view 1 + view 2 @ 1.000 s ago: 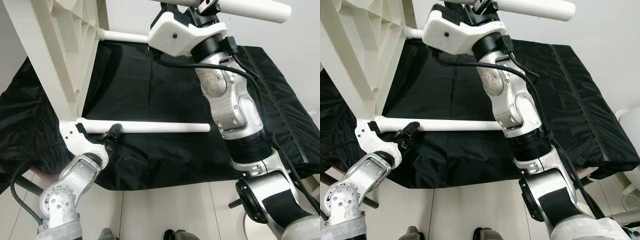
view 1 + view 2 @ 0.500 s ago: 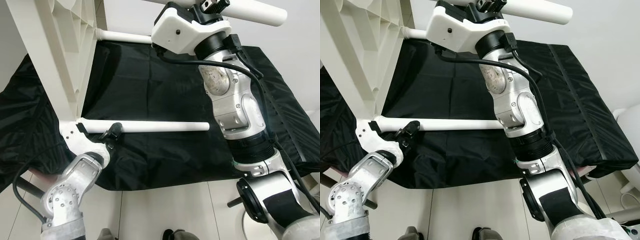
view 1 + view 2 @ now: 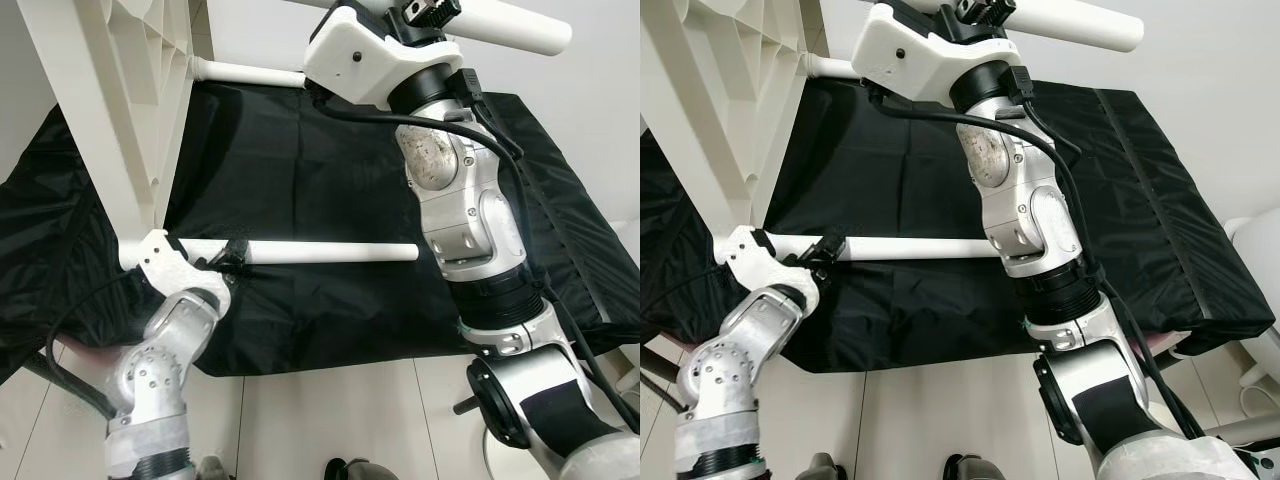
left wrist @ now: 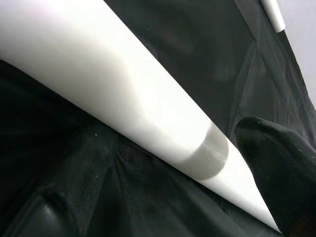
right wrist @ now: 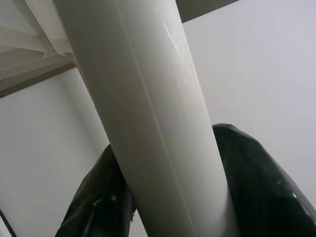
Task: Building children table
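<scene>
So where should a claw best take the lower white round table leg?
Probably mid-shaft on the lower white round table leg, from above: it lies horizontal over the black cloth, smooth and round, and the left claw already sits near its attached end.

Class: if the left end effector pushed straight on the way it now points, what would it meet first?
The left end effector is already at the lower white table leg; beyond that, probably the black cloth, though depth is unclear.
</scene>
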